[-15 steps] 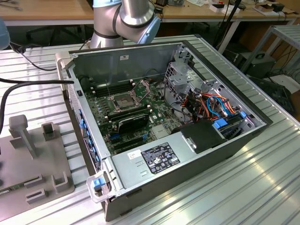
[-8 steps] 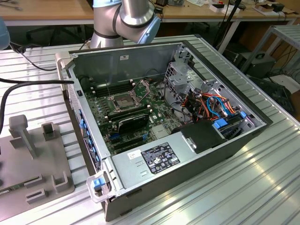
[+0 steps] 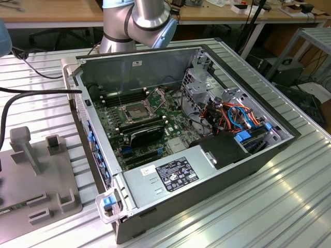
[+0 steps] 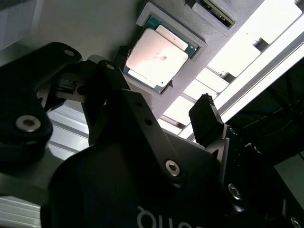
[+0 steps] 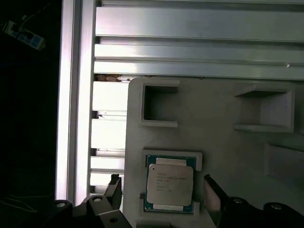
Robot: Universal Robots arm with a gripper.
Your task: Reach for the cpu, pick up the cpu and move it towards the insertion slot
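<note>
The claw point(image 5: 160, 180) is released, its two dark fingers point(image 5: 115, 190) spread wide and closed on nothing; in the first wrist view the cpu point(image 5: 170, 185) lies beyond the fingertips and in line with the gap between them, one finger to each side and neither touching it; the cpu rests flat, pale metal face up, in a square framed pocket of a grey holder plate point(image 5: 228, 156); the plate sits on the ribbed aluminium desk point(image 5: 190, 28); in the second wrist view the claw point(image 4: 153, 80) is likewise spread, with the cpu point(image 4: 159, 57) ahead of its tips; in the exterior view the insertion slot point(image 3: 132, 111) sits on the green board inside the open computer case point(image 3: 155, 57), its metal frame lifted.
</note>
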